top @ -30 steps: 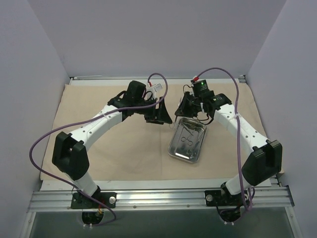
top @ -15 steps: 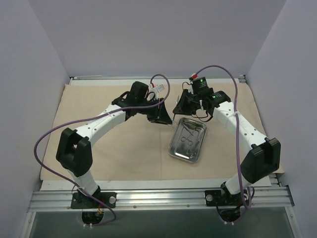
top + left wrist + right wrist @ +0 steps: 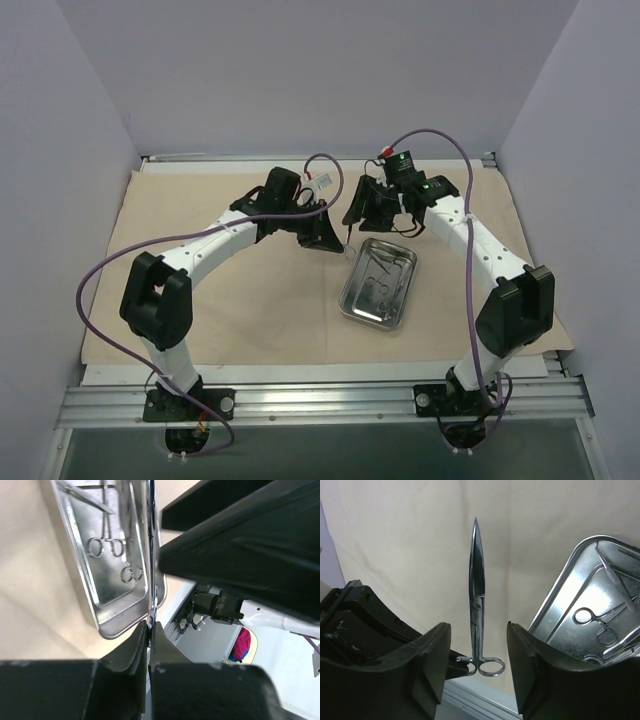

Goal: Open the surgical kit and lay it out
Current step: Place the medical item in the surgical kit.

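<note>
While your left tool (image 3: pixel 149 630) pinches slim shiny ring-handled steel scissors (image 3: pixel 476 595), your right tool (image 3: pixel 477 632) stands spread either side.

The cloth wrap (image 3: pixel 200 210) lies spread over the table, reaching nearly to all four edges. The tray (image 3: pixel 372 322) sits on the wrap right of centre, nearer the near edge than the far one, its long sides slanting toward the far right corner. Several instruments (image 3: pixel 378 275) lie inside the tray. Just beyond the tray's far left corner, scissors (image 3: pixel 476 605) hang above the wrap. The left gripper (image 3: pixel 149 630) pinches them from the left, and the right gripper (image 3: pixel 479 630) has a finger on either side of them, not touching.
</note>
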{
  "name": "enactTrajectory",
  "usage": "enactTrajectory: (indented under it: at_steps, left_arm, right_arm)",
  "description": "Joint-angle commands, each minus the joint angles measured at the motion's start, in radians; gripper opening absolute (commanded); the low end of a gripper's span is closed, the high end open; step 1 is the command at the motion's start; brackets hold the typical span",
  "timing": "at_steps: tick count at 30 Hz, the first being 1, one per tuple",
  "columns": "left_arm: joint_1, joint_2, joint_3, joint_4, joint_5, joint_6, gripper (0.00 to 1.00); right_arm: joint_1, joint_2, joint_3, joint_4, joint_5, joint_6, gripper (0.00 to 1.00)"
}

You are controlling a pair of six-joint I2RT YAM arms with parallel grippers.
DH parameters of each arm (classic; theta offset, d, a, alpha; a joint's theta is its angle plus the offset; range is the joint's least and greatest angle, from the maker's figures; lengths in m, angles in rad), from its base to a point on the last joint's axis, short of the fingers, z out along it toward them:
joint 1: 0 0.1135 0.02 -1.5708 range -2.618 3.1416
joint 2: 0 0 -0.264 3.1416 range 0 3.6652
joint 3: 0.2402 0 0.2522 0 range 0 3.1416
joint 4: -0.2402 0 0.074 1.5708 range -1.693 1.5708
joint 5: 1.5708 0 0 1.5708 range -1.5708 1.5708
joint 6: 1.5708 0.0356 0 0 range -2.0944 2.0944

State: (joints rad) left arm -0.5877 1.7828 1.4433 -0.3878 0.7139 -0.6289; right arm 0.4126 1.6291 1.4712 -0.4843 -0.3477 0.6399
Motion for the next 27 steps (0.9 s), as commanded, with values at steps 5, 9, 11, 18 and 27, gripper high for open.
enactTrajectory:
  at_steps: [5,9,11,18,27]
  left_arm:
    - [0.176,0.006,0.051,-0.190,-0.050,0.225,0.02]
    - [0.280,0.056,0.103,-0.309,-0.079,0.359,0.02]
    - [0.321,0.075,0.106,-0.325,-0.062,0.385,0.02]
    - [0.428,0.164,0.118,-0.327,-0.036,0.455,0.02]
    - [0.468,0.297,0.175,-0.296,0.025,0.456,0.02]
  right_arm:
    - [-0.098,0.020,0.116,-0.074,0.033,-0.088,0.60]
    - [-0.133,0.043,0.123,-0.122,0.046,-0.120,0.61]
    - [-0.140,0.049,0.117,-0.129,0.046,-0.126,0.61]
    - [-0.140,0.083,0.092,-0.134,0.027,-0.120,0.61]
    - [-0.141,0.112,0.087,-0.154,0.029,-0.138,0.61]
